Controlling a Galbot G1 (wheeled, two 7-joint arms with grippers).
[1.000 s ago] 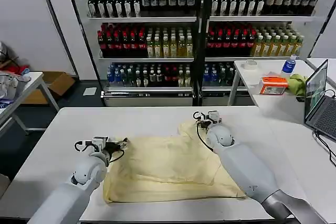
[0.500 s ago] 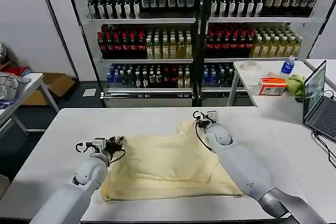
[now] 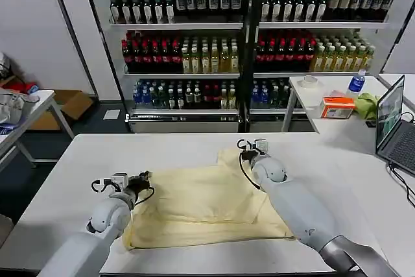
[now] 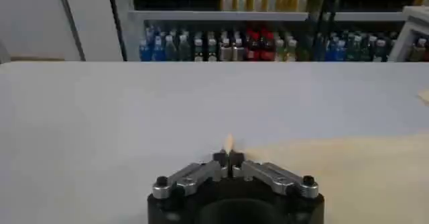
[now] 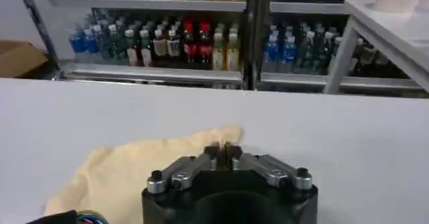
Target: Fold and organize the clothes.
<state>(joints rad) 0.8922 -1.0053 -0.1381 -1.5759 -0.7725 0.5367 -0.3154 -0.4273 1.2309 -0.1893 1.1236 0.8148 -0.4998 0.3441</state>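
Observation:
The pale cream-yellow T-shirt (image 3: 201, 202) lies partly folded on the white table (image 3: 78, 160). My left gripper (image 3: 144, 178) is shut on the shirt's left edge, low over the table. In the left wrist view a sliver of cloth pokes out between the closed jaws of the left gripper (image 4: 228, 157), and the shirt (image 4: 355, 172) spreads off to one side. My right gripper (image 3: 248, 154) is shut on the shirt's far corner. In the right wrist view the right gripper (image 5: 223, 151) pinches that corner, with the shirt (image 5: 114, 175) bunched beside it.
An open laptop (image 3: 397, 124) sits at the table's right edge. Behind it a side table (image 3: 311, 105) holds an orange box (image 3: 338, 106), a bottle (image 3: 356, 82) and a green cloth (image 3: 367, 104). Drink shelves (image 3: 240, 43) stand behind. A white-grey cloth heap (image 3: 10, 105) lies far left.
My left gripper has come down a little and shut on the shirt's edge. The right gripper has also come down a little and shut.

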